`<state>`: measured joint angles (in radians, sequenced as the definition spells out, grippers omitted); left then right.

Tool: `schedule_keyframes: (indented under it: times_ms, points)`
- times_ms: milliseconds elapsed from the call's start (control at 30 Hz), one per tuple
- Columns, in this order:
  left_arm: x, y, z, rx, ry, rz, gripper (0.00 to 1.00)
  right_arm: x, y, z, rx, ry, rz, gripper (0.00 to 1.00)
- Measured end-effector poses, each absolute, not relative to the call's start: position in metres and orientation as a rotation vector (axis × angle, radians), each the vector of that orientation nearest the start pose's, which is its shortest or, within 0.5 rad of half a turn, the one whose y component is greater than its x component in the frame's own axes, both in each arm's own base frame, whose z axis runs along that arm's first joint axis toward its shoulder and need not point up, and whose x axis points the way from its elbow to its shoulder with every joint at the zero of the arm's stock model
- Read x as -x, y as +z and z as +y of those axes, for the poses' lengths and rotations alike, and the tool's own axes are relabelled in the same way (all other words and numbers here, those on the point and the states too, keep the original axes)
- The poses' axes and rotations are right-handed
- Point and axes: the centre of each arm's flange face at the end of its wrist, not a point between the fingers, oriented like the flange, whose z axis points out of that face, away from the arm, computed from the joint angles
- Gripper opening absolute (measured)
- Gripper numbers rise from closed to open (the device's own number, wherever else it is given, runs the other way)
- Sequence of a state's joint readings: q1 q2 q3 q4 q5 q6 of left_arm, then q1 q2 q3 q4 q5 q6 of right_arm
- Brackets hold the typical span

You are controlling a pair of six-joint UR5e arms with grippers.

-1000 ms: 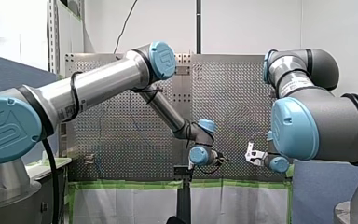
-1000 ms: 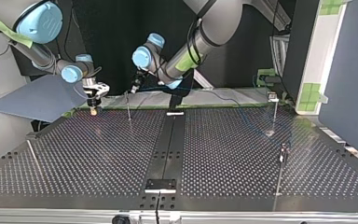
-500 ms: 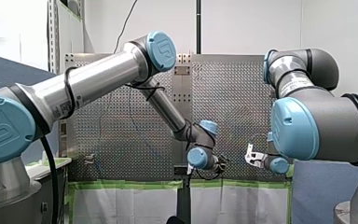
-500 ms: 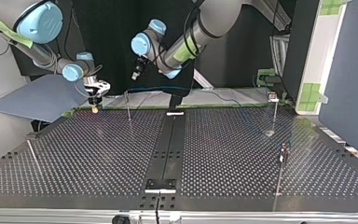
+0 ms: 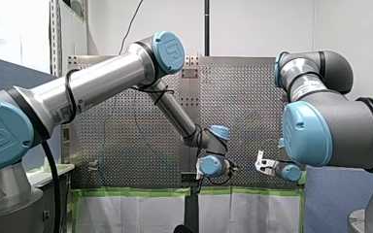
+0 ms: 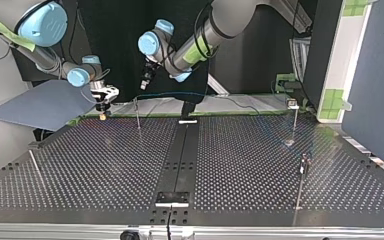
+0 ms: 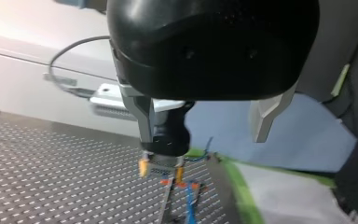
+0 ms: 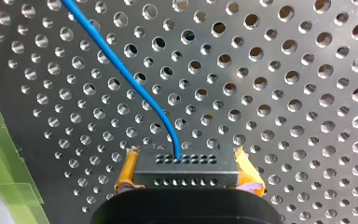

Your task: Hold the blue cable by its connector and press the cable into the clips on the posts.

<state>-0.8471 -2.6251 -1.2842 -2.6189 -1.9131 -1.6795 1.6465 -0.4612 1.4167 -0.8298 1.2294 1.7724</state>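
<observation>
Right wrist view: my right end effector (image 8: 187, 173) clamps the connector (image 8: 186, 164), blue cable (image 8: 121, 70) running ahead.

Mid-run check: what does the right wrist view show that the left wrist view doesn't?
Right wrist only: the connector close up, clamped in my right gripper, the blue cable leaving its middle. Left wrist only: my left gripper, open and empty, my right gripper ahead of it. Both: the yellow pads, blue cable, perforated table, green tape.
</observation>
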Motion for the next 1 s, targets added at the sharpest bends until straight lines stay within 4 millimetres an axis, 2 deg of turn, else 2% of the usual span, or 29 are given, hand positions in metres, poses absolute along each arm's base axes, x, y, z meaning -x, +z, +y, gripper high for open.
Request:
schedule_keyframes:
  times_ms: [400, 1000]
  points:
    - [-0.409, -0.009, -0.611, -0.376, -0.359, 1.731, 0.99, -0.218, -0.079, -0.675, -1.513, 1.608, -1.278, 0.0]
    - [-0.406, -0.006, -0.62, -0.354, -0.398, 1.716, 0.99, -0.219, -0.08, -0.674, -1.513, 1.611, -1.28, 0.0]
